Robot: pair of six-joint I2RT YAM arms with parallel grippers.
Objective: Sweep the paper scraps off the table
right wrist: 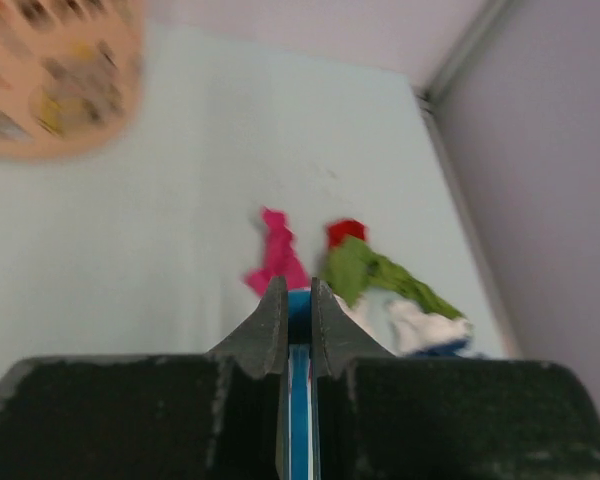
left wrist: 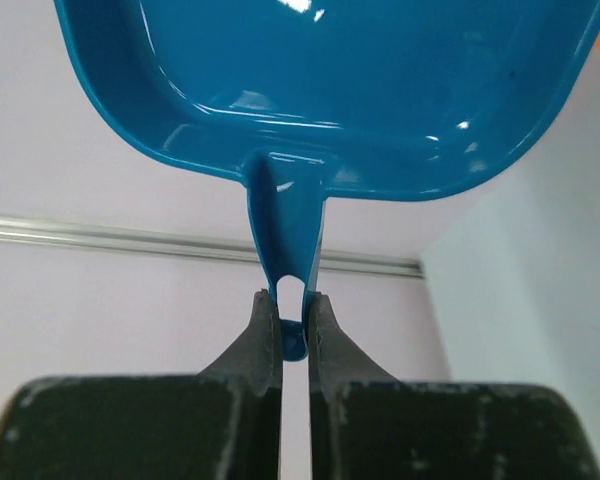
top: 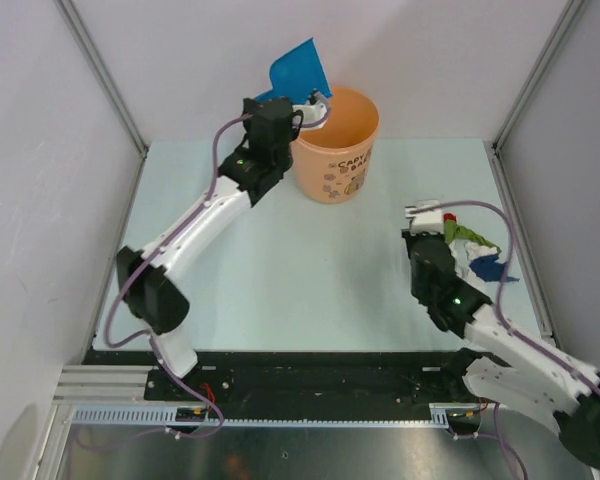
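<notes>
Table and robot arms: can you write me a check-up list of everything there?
Surface: pale green table, no spills seen.
Job's things: paper scraps, pink, red, green, white, blue, bunched near the right edge.
Clutter: orange bucket upright at the back.
End effectors: left end effector shut on the handle of the blue dustpan, held up by the bucket; right end effector shut on a thin blue tool beside the scraps.
Cables: purple cables along both arms.
Surroundings: grey walls, metal rail at near edge.
</notes>
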